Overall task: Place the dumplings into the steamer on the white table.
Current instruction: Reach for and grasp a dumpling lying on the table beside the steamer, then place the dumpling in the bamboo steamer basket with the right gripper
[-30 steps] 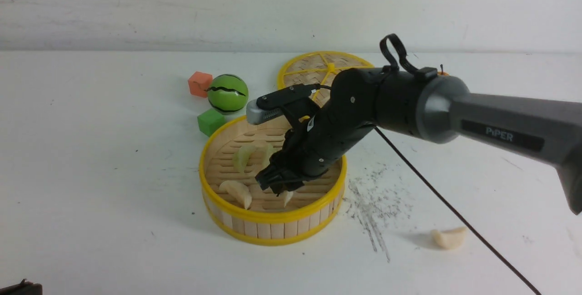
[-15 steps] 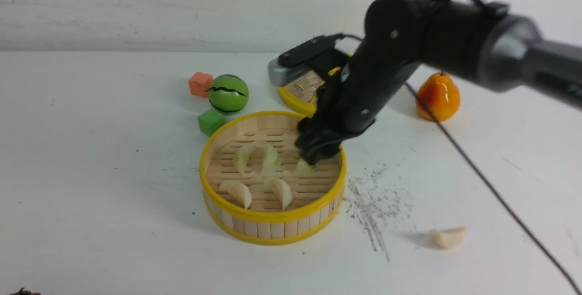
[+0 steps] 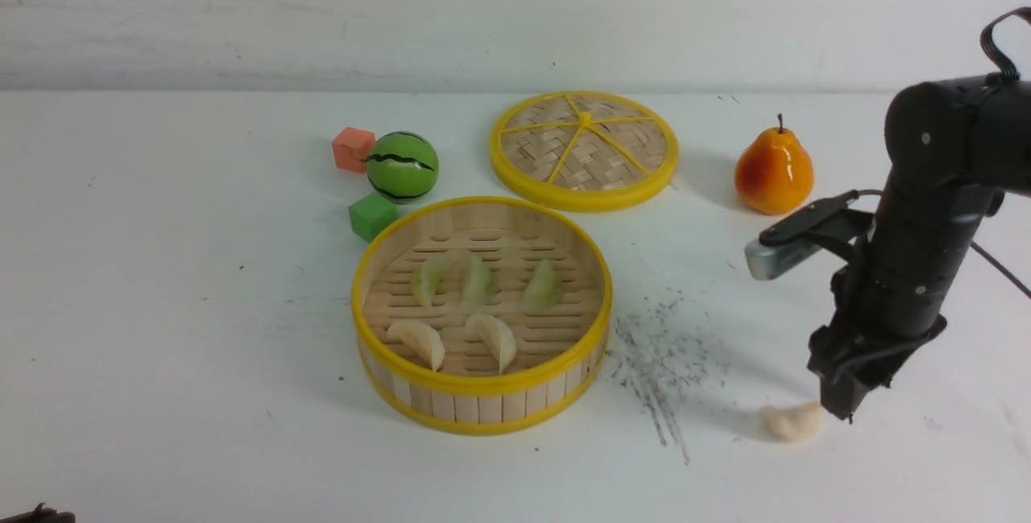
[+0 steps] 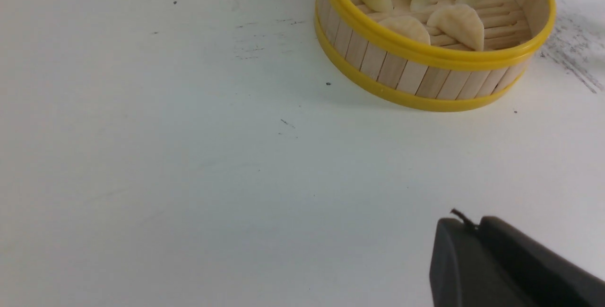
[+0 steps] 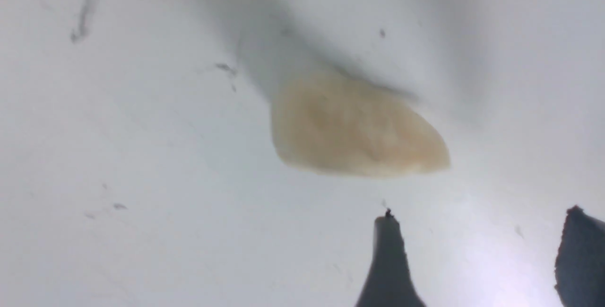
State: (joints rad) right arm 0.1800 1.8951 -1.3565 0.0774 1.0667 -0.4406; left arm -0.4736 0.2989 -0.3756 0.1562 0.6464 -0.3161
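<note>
The bamboo steamer with yellow rims stands mid-table on the white table. Inside it lie three greenish dumplings in a row and two cream ones nearer me; the left wrist view also catches the steamer. One cream dumpling lies alone on the table at the right, large in the right wrist view as the dumpling. My right gripper hangs open just above and beside it, nothing between its fingers. My left gripper is shut and empty, raised well above the table's front left.
The flat woven lid lies behind the steamer, an orange pear to its right. A green striped ball, an orange cube and a green cube sit behind the steamer's left. Dark scuff marks streak the table.
My right gripper opened over the steamer, left a dumpling inside, then rose and swung right and down to the lone cream dumpling. The left arm stayed put.
</note>
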